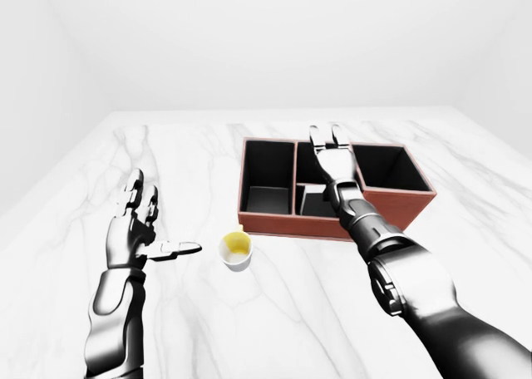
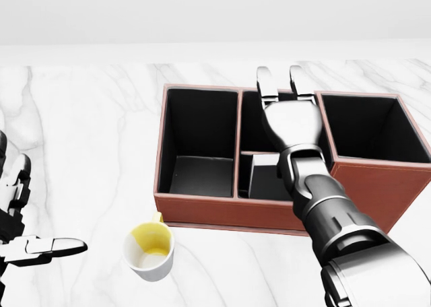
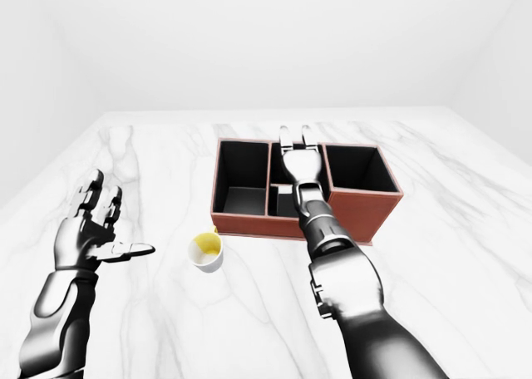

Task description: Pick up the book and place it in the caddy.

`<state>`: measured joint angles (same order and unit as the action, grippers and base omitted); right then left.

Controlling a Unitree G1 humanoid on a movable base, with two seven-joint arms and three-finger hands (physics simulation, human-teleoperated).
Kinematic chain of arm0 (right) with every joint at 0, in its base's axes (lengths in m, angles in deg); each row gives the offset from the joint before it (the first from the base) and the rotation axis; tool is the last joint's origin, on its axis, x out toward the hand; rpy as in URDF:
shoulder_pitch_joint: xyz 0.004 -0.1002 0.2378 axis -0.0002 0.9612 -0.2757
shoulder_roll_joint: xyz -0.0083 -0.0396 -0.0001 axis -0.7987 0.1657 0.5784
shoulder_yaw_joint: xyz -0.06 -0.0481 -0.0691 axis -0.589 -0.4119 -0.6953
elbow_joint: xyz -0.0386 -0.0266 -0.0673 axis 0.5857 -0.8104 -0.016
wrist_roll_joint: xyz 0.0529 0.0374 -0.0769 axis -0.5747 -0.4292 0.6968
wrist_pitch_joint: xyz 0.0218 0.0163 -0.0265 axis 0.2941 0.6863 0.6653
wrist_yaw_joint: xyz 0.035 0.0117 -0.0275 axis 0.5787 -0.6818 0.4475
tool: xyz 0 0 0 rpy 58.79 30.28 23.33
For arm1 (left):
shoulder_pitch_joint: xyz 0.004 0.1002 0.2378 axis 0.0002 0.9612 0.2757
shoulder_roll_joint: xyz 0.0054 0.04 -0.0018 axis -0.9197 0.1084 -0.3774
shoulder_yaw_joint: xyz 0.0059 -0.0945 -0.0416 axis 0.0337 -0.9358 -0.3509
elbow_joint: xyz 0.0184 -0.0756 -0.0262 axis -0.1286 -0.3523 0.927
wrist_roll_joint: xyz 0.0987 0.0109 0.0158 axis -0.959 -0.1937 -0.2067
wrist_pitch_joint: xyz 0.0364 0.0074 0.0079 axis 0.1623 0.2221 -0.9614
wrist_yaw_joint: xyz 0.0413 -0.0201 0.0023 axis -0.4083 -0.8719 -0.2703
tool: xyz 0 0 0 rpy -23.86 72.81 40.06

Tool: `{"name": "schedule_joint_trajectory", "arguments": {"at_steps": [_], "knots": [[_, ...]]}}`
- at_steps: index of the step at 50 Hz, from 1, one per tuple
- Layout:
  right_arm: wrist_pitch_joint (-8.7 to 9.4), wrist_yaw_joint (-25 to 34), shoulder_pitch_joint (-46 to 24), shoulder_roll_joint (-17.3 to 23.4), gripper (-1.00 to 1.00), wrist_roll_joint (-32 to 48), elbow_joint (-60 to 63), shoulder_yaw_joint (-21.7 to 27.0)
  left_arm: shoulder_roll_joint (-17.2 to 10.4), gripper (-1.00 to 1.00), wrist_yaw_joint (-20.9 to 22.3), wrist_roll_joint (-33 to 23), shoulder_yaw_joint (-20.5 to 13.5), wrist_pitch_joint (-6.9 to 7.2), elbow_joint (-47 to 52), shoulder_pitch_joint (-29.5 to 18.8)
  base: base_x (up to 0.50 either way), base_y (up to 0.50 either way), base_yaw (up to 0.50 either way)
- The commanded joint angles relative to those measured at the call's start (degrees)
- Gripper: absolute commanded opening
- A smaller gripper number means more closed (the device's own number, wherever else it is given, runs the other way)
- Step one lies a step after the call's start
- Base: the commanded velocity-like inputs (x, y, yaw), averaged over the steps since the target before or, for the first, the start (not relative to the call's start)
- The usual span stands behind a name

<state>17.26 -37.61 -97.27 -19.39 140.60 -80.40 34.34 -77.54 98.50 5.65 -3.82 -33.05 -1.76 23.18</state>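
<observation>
The red-brown caddy (image 2: 202, 214) with black compartments stands on the white marble table (image 2: 81, 132). My right hand (image 2: 279, 76) reaches over its middle compartments, fingers stretched out flat to the far rim, open and holding nothing. A dark upright slab (image 2: 254, 176) stands in the nearer middle compartment, partly hidden by my forearm; I cannot tell whether it is the book. No book shows elsewhere. My left hand (image 1: 154, 221) is open with fingers spread, empty, above the table at the left of the left-eye view, well apart from the caddy.
A white mug with a yellow inside (image 2: 151, 250) stands on the table just below the caddy's left corner in the head view, between my two hands. The caddy's left (image 2: 199, 135) and right (image 2: 367, 128) compartments look empty.
</observation>
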Motion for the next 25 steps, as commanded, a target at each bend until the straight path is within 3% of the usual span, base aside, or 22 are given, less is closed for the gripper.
{"name": "schedule_joint_trajectory", "arguments": {"at_steps": [1,4,8,14,18,20,25], "knots": [[-1.14,0.00,0.07,-0.21,1.00,-0.39,0.33,-0.06,0.45,1.00,0.13,-0.07,-0.04,0.00,1.55,0.66,0.00,0.00,0.00],[-2.14,0.00,0.08,-0.22,1.00,-1.09,0.64,-0.16,0.55,1.00,0.12,-0.21,0.03,0.00,1.70,0.67,0.00,0.00,0.00],[-5.55,0.00,0.12,-0.10,1.00,-3.17,1.84,-0.16,0.54,1.00,-0.20,-0.31,0.20,0.00,1.95,0.18,0.00,0.00,0.00],[-6.49,1.20,0.86,0.70,1.00,-4.89,6.13,-1.42,0.62,1.00,-0.59,-0.51,0.75,0.00,2.88,-0.14,0.00,0.00,0.00],[-6.49,9.95,6.89,1.83,1.00,-7.63,22.10,-0.88,0.63,1.00,-0.91,-0.71,1.07,0.00,3.60,-0.47,0.00,0.00,0.00],[-6.49,19.42,14.66,2.34,1.00,-8.69,40.86,0.32,0.78,1.00,-1.13,-0.91,1.47,0.00,4.33,-0.53,0.00,0.00,0.00],[-6.49,30.75,24.14,2.01,1.00,-10.61,63.17,2.90,0.99,1.00,-1.34,-1.12,1.91,0.00,5.85,-0.57,0.00,0.00,0.00]]}}
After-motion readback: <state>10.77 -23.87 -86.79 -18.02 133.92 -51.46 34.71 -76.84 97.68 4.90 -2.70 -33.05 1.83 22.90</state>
